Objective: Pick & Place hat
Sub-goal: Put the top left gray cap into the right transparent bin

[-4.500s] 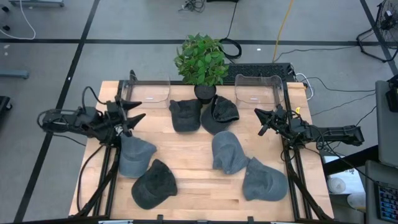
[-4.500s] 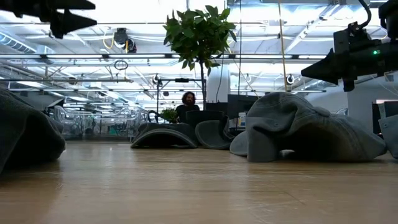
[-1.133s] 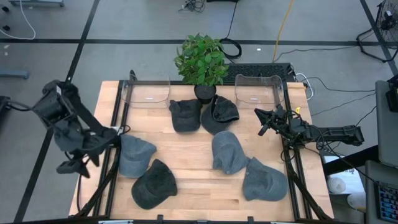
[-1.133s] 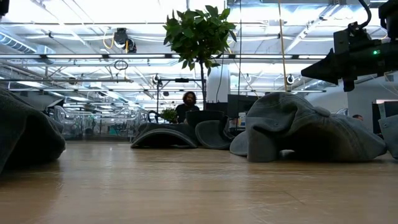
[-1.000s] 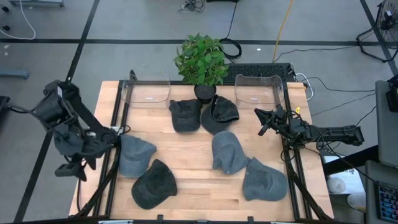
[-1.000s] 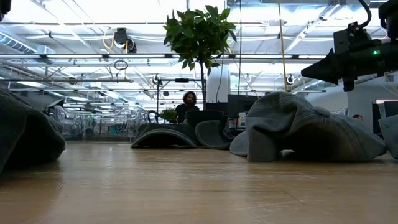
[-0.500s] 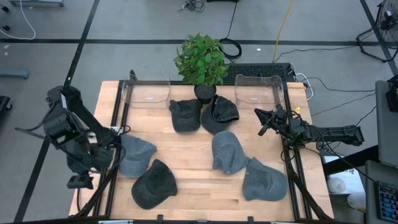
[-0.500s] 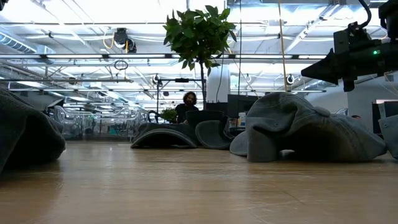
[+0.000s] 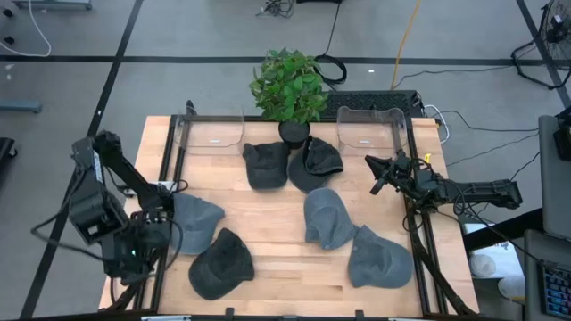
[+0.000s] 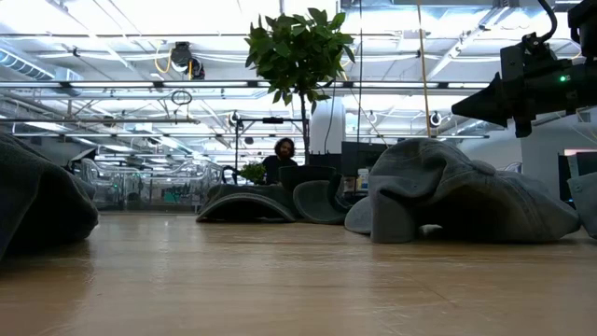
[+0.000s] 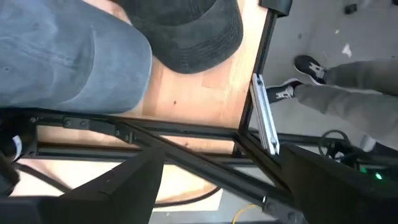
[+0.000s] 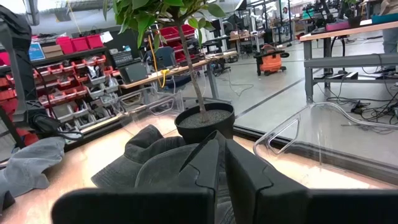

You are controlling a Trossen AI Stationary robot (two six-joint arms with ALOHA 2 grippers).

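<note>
A: At the table's left edge, the left gripper (image 9: 134, 254) hangs wide open, empty, just beside the blue-grey hat (image 9: 192, 223). Grab it how?
B: Descend on the crown, pinch a fold. The right gripper (image 9: 382, 174) waits, fingers together, near the clear bin (image 9: 368, 129).

place: robotics lab / industrial workshop hall
ceiling: open trusses, pipes and bright strip lights (image 10: 140, 89) in low view
floor: grey concrete with dark tape lines (image 9: 111, 76); loose cables (image 9: 406, 40)
storage: shelving with red bins (image 12: 68, 46); workbenches (image 12: 348, 31); orange shop vac (image 12: 272, 61)
rig: wooden table (image 9: 268, 223) on black metal frame; potted plant (image 9: 287, 87)
people: person seated at monitor (image 10: 283, 157) behind the table; a person's legs and shoes (image 11: 311, 78) beside the table
</note>
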